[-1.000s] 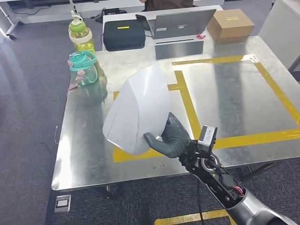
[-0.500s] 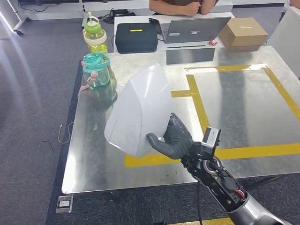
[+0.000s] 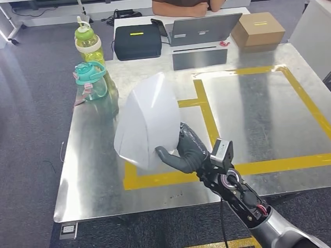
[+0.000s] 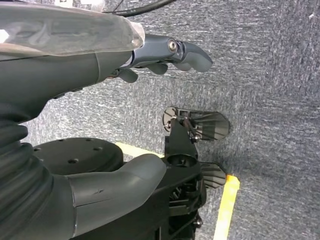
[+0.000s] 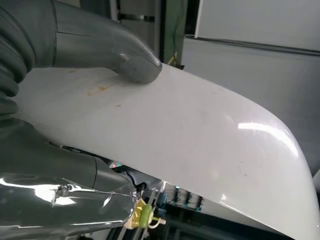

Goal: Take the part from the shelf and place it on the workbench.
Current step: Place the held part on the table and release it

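Right hand: the right hand (image 3: 190, 150) is clamped on the white part (image 3: 147, 120), thumb under the lower edge and fingers behind it; in the right wrist view the thumb (image 5: 124, 55) presses flat on the part's smooth white surface (image 5: 196, 135).
White part: a curved, faceted white shell, held up in the air above the near left area of the tabletop (image 3: 93, 170), over the corner of the yellow tape (image 3: 164, 178); it does not touch the surface.
Left hand: the left hand (image 4: 113, 125) hangs over grey carpet (image 4: 271, 75) with nothing in it, thumb and fingers apart.
Tabletop: shiny metal, marked with a large rectangle of yellow tape lines.
Bottles: a teal-lidded bottle (image 3: 93, 85) stands at the far left of the tabletop, with a green-lidded bottle (image 3: 89, 44) just behind it.
Far table: a black case (image 3: 137, 40), an open laptop (image 3: 202, 28) and a brown cardboard box (image 3: 257, 28) sit side by side beyond the tabletop.
Person: folded arms (image 3: 181, 7) rest behind the laptop.
Floor: grey carpet, with a floor socket (image 3: 69, 229) near the front left corner of the tabletop.
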You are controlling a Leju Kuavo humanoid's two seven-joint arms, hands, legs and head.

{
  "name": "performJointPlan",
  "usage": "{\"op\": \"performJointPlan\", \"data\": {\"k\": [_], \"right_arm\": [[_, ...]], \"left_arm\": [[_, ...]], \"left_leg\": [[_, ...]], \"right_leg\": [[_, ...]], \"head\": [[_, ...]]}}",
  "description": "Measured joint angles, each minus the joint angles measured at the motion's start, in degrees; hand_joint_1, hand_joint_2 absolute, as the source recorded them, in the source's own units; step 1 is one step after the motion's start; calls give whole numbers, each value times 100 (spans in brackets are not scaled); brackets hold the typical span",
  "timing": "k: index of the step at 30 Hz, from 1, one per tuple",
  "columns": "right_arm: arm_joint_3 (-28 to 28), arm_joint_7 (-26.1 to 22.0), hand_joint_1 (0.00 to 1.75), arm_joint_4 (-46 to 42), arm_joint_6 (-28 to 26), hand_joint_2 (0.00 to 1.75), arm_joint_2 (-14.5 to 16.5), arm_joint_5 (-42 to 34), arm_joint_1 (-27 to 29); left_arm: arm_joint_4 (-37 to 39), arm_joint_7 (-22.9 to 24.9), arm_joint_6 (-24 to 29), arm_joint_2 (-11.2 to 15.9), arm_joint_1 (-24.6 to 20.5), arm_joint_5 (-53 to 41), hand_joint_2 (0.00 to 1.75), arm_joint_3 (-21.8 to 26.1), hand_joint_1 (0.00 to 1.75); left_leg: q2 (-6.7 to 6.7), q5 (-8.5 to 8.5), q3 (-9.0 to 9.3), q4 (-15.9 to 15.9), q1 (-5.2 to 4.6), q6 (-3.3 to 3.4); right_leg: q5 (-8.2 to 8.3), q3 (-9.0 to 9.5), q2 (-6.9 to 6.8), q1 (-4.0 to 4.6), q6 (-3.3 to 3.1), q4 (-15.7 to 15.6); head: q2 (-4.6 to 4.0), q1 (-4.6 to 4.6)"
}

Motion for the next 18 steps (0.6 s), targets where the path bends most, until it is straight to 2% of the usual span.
{"op": "performJointPlan", "data": {"k": [4,9,18], "right_arm": [[76,346,175,0,-417,175,0,932,-88],[533,1081,175,40,-933,175,1,3164,-472],[1151,1363,175,183,-1061,175,11,4028,-769]], "left_arm": [[0,7,0,-2,-2,-27,175,-1,0],[0,25,-13,-2,-40,-96,175,-14,0],[0,47,-34,3,-67,-110,175,-33,0]], "left_leg": [[1,-5,1,-9,18,-90],[3,-5,-1,-7,15,-97],[-6,-5,-2,-2,-6,-96]], "right_leg": [[-2,2,-1,13,-17,2],[5,9,-5,13,-27,-1],[8,26,-21,3,-23,-20]], "head": [[-1,0],[0,2],[-1,9]]}}
